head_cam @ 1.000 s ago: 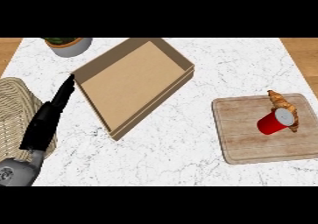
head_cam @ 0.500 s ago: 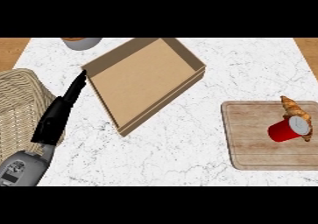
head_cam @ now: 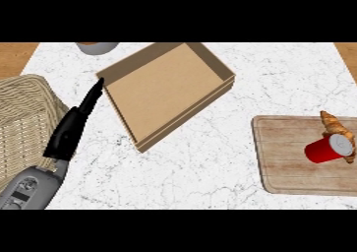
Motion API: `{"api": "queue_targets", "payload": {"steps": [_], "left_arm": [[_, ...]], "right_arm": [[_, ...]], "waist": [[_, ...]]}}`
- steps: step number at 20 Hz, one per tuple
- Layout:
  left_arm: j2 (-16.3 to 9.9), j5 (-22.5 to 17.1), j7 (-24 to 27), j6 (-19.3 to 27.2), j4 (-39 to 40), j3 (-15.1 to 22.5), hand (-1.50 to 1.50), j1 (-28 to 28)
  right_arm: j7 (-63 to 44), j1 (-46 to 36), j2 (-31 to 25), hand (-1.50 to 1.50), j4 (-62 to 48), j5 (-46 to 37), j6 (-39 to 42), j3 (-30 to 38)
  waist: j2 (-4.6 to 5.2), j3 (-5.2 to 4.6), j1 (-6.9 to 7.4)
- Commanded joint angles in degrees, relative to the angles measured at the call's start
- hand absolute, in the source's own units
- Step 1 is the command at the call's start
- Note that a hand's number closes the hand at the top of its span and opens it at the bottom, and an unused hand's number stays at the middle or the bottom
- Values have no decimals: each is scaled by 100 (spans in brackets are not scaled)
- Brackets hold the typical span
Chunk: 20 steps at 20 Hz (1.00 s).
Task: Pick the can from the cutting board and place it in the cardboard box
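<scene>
The red can (head_cam: 328, 149) lies on the cutting board (head_cam: 297, 170) by the tabletop's (head_cam: 232, 162) right edge, touching a croissant (head_cam: 336, 129). Bare marble separates it from the cardboard box (head_cam: 170, 88). The left hand (head_cam: 74, 125), fingers straight and together, holds nothing between box and wicker basket (head_cam: 21, 123).

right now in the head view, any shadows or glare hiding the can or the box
Head view: even light, no glare. The can on the board shows clearly, a croissant touching it. The box has only faint shade along its inner walls. The left hand casts no strong shadow.
</scene>
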<state>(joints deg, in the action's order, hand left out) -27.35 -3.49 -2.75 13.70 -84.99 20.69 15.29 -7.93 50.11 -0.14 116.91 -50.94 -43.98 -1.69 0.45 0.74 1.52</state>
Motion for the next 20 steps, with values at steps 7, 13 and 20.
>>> {"api": "queue_targets", "payload": {"steps": [7,13,20], "left_arm": [[-19,-92,129,-188,658,-342,0,-269],[57,114,399,-120,771,-367,0,-543],[201,210,63,-174,585,-325,0,-527]], "right_arm": [[-1807,-1920,14,-150,-329,-1310,1413,321],[-2003,-2648,13,-150,-660,-2121,1171,422],[-2448,-3284,13,-150,-1199,-2339,1867,365]], "waist": [[8,-82,-24],[-17,-81,-75],[-32,-76,-87]]}}
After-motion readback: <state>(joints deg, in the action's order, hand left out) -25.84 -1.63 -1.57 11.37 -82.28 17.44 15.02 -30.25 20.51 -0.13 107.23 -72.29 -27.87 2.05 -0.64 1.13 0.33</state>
